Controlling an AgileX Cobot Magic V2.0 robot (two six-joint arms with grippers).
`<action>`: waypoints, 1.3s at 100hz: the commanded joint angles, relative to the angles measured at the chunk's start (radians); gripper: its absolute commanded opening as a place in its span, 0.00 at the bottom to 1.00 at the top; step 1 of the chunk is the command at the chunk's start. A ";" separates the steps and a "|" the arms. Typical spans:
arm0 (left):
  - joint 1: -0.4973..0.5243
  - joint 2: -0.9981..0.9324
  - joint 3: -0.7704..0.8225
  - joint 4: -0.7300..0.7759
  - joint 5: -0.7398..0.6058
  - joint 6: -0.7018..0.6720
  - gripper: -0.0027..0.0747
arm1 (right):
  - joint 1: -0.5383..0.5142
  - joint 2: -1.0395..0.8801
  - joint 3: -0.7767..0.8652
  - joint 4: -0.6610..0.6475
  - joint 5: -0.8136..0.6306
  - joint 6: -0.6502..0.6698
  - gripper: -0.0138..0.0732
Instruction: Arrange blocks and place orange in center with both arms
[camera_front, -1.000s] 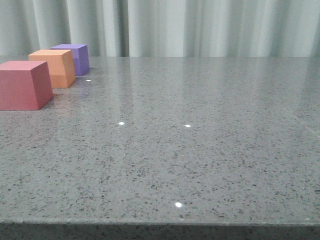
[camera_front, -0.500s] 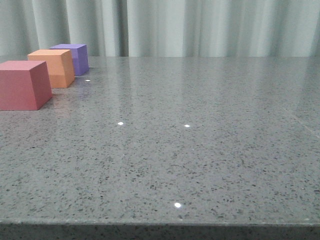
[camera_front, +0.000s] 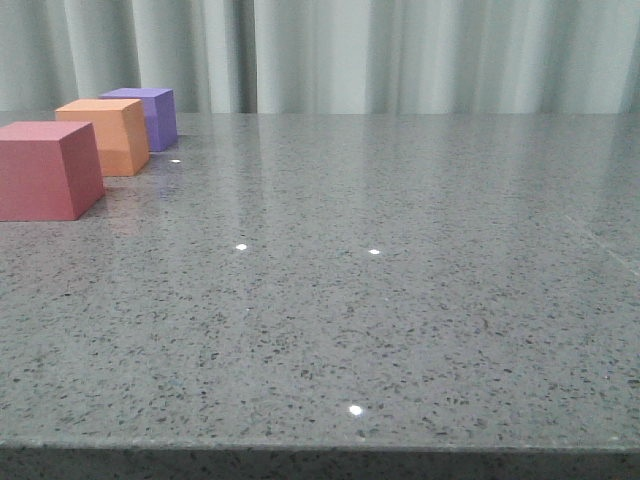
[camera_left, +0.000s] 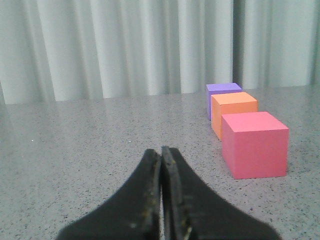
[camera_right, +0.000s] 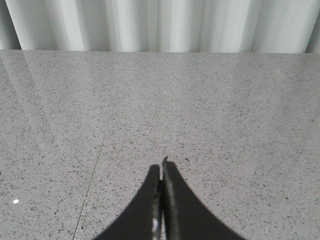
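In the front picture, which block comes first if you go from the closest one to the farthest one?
Red cube → orange cube → purple cube, running away along the left side of the table.
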 joint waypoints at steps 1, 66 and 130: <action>-0.008 -0.035 0.042 -0.003 -0.082 -0.009 0.01 | -0.008 0.000 -0.026 -0.016 -0.076 -0.007 0.08; -0.008 -0.035 0.042 -0.003 -0.082 -0.009 0.01 | -0.008 -0.036 -0.010 -0.016 -0.077 -0.007 0.08; -0.008 -0.035 0.042 -0.003 -0.082 -0.009 0.01 | -0.009 -0.620 0.451 0.046 -0.191 -0.007 0.08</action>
